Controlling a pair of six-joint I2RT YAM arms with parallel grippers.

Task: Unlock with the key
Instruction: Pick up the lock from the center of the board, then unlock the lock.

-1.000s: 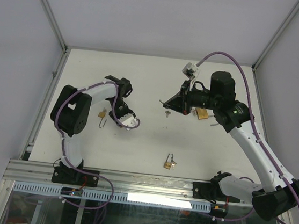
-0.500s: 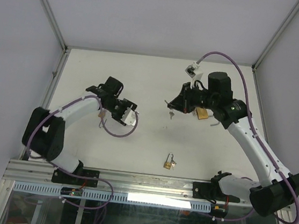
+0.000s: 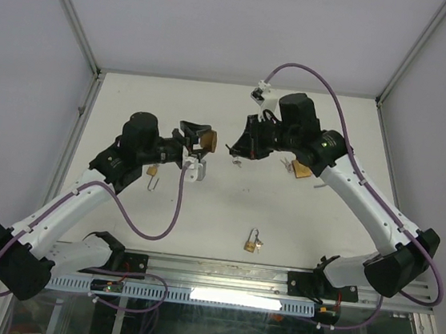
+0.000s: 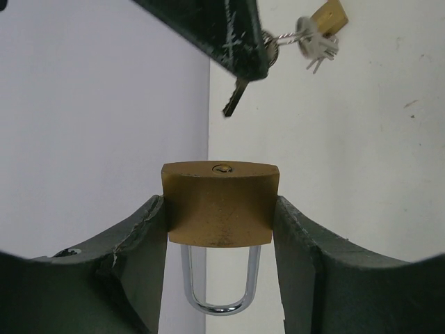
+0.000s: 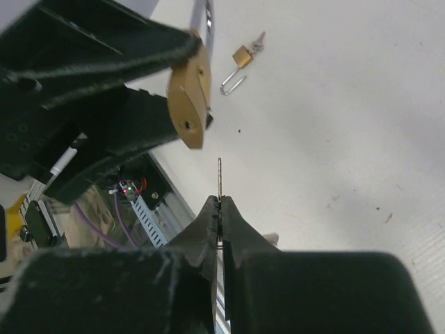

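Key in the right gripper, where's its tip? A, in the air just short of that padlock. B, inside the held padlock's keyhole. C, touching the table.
A: the key in the right gripper points toward the padlock, with a clear gap between them.

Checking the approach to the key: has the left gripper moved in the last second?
Yes. In the top view the left gripper, holding a lock, has risen up the picture, away from the loose padlock near the front edge, toward the key.
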